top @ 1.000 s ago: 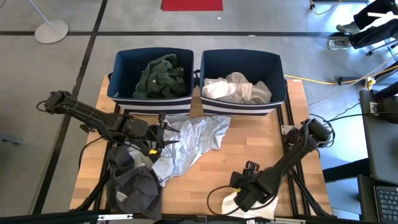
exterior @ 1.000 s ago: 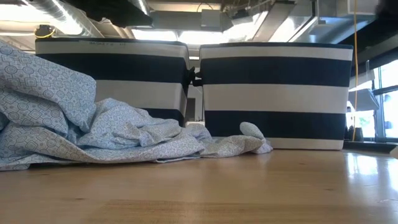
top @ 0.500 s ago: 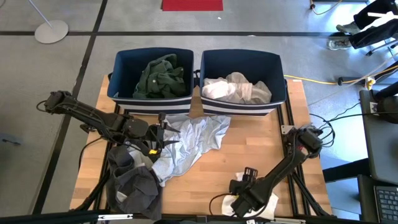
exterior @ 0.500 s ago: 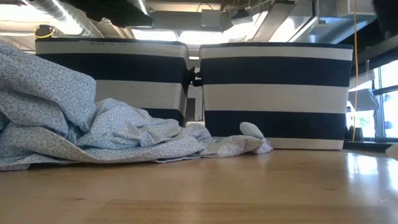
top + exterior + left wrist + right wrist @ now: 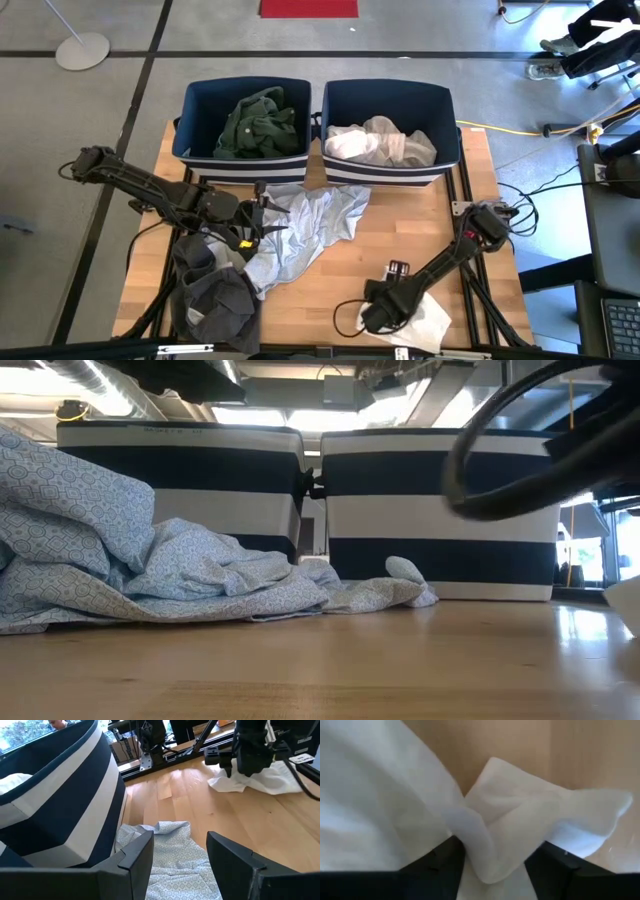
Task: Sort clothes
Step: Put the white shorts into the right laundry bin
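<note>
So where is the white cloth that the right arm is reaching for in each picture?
High view: the white cloth lies at the table's near edge, under the right gripper.
Low view: only a white corner shows at the right edge.
Left wrist view: it lies far off, under the other arm.
Right wrist view: it fills the picture, bunched between the fingers.
Shared landmark: the wooden table.
</note>
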Available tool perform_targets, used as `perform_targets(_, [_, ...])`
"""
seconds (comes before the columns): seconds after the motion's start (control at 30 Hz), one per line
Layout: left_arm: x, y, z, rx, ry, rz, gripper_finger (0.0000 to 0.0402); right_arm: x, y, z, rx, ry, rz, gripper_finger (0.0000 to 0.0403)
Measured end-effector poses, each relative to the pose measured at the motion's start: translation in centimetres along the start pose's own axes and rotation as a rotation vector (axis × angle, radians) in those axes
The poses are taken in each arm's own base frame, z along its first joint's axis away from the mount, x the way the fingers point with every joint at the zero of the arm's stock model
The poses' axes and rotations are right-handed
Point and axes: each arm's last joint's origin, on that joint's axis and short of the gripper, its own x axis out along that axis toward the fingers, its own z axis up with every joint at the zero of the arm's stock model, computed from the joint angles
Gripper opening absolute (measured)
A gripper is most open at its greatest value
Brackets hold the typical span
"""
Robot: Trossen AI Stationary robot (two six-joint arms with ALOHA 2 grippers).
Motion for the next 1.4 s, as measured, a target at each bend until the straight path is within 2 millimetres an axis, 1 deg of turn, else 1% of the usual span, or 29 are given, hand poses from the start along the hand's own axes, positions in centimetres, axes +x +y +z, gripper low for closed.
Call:
perform_targets(0.1, [0.0, 0.0, 0.0, 0.000, 0.000, 0.000, 0.0172, 0.1, -0.4, 0.5, 0.008, -0.008, -0.010, 0.0132])
perform_targets(0.23, [0.0, 0.0, 0.0, 0.000, 0.000, 0.000, 0.0172, 0.2, -1.1, 1.1, 0.020, -0.052, -0.068, 0.0046])
perform_targets(0.27, [0.0, 0.0, 0.0, -0.001, 0.000, 0.000, 0.0172, 0.3, -1.2, 1.2, 0.024, -0.065, -0.086, 0.0027])
perform_targets(0.3, [0.0, 0.0, 0.0, -0.001, 0.000, 0.000, 0.0172, 0.3, -1.3, 1.2, 0.023, -0.076, -0.106, 0.0017])
perform_targets(0.33, [0.0, 0.0, 0.0, -0.001, 0.000, 0.000, 0.0172, 0.3, -1.4, 1.2, 0.022, -0.082, -0.126, 0.0014])
perform_targets(0.47, [0.0, 0.0, 0.0, -0.001, 0.000, 0.000, 0.0172, 0.1, -2.1, 1.1, 0.012, -0.062, -0.192, 0.0030])
perform_targets(0.53, [0.0, 0.0, 0.0, 0.001, 0.000, 0.000, 0.0172, -0.1, -2.5, 1.2, 0.007, -0.037, -0.242, 0.0025])
perform_targets(0.6, [0.0, 0.0, 0.0, 0.010, -0.001, 0.001, 0.0172, -0.7, -2.7, 1.3, 0.003, -0.042, -0.278, 0.0012])
perform_targets(0.67, [0.0, 0.0, 0.0, 0.010, -0.002, 0.001, 0.0172, -2.0, -3.3, 1.3, -0.007, -0.061, -0.302, 0.0008])
perform_targets(0.77, [0.0, 0.0, 0.0, 0.009, -0.001, 0.001, 0.0172, -3.7, -4.2, 1.7, 0.012, -0.100, -0.278, 0.0013])
perform_targets(0.9, [0.0, 0.0, 0.0, 0.006, -0.002, 0.000, 0.0172, -6.9, -6.2, 1.9, 0.056, -0.162, -0.222, 0.0006])
perform_targets(1.0, [0.0, 0.0, 0.0, 0.006, -0.002, 0.001, 0.0172, -9.1, -8.2, 1.7, 0.086, -0.216, -0.236, 0.0007])
perform_targets(1.13, [0.0, 0.0, 0.0, 0.006, -0.003, 0.001, 0.0172, -12.7, -11.5, 0.9, 0.136, -0.304, -0.278, 0.0005])
perform_targets(1.3, [0.0, 0.0, 0.0, 0.007, -0.002, 0.001, 0.0172, -17.6, -15.1, 0.3, 0.209, -0.491, -0.289, 0.0005])
perform_targets(1.4, [0.0, 0.0, 0.0, 0.003, -0.003, 0.001, 0.0172, -20.7, -17.0, 0.0, 0.230, -0.616, -0.304, 0.0004])
